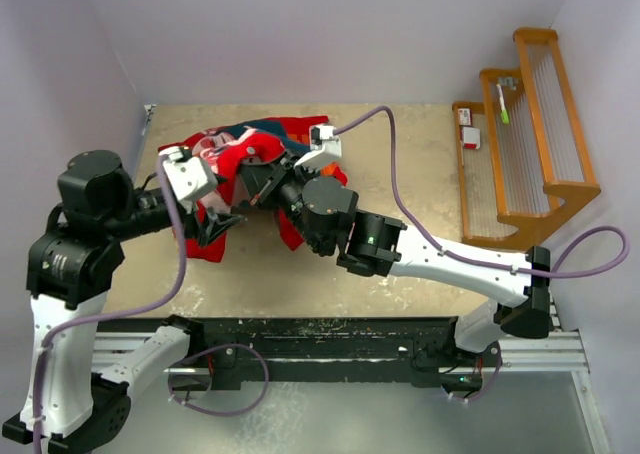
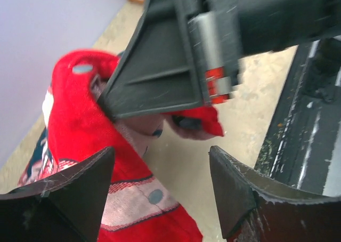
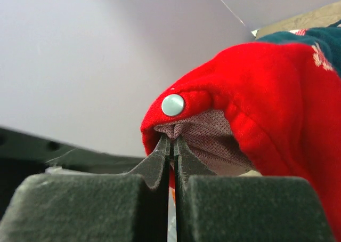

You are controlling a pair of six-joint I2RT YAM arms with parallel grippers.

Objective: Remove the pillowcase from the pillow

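Two grippers meet at the crumpled pillowcase point(image 1: 285, 131), which lies bunched on the far left part of the table point(image 1: 430, 154), close to the wall on that side. The right gripper point(image 3: 173, 148) is clenched on the cloth. Its jaws press together on a fold at the hem, where the faded mauve inside shows under the red outer face. A pale round snap point(image 3: 172, 104) sits on the red edge just above the pinched spot. The held edge is raised off the table.

The left gripper point(image 2: 160, 191) is released, its two dark fingers point(image 2: 69, 194) standing well apart with nothing clamped between them. It hovers at the near left side of the heap, and red cloth with printed bands lies beneath it and beside one finger. In the left wrist view the right gripper's body fills the top of the picture, its tip buried in the red fabric just beyond the spread jaws.

A wooden rack point(image 1: 525, 134) stands at the far right of the table, well apart from the cloth.
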